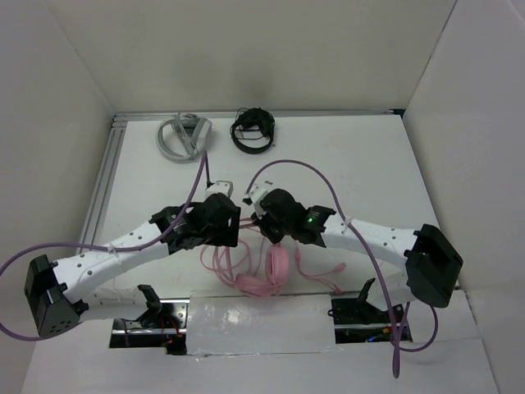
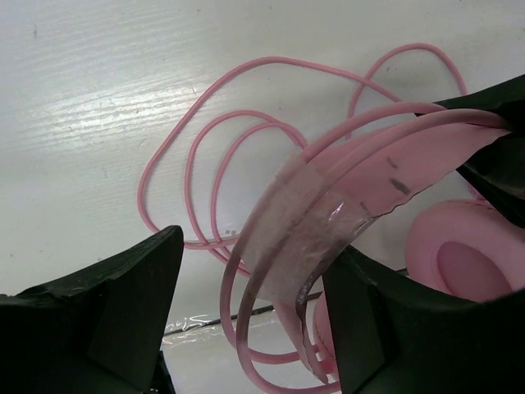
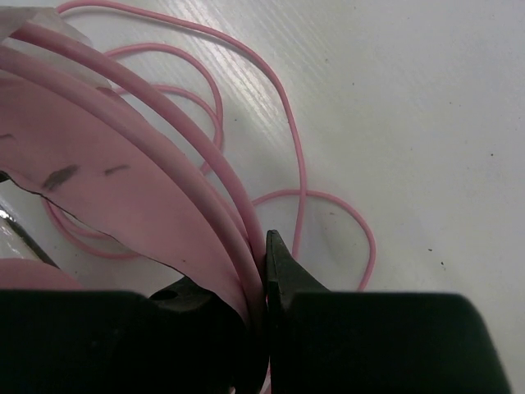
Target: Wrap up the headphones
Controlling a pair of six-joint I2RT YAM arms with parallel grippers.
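Observation:
The pink headphones [image 1: 276,268] lie near the front middle of the table, with the thin pink cable [image 1: 220,261] looped loosely beside them. In the left wrist view the headband [image 2: 385,160] arches upward, with cable strands running along it under a clear tape band [image 2: 308,217]. My left gripper [image 2: 258,246] is open, straddling this taped stretch; one earcup [image 2: 463,254] sits at the right. My right gripper [image 3: 264,271] is shut on the headband [image 3: 107,189] together with cable strands [image 3: 299,164]. In the top view both grippers, left [image 1: 234,230] and right [image 1: 267,226], meet over the headphones.
Grey headphones [image 1: 184,135] and black headphones [image 1: 253,131] rest at the back of the table. A shiny clear sheet [image 1: 254,316] covers the front edge between the arm bases. White walls enclose the table on three sides. Loose cable loops [image 2: 189,164] spread over the table left of the headband.

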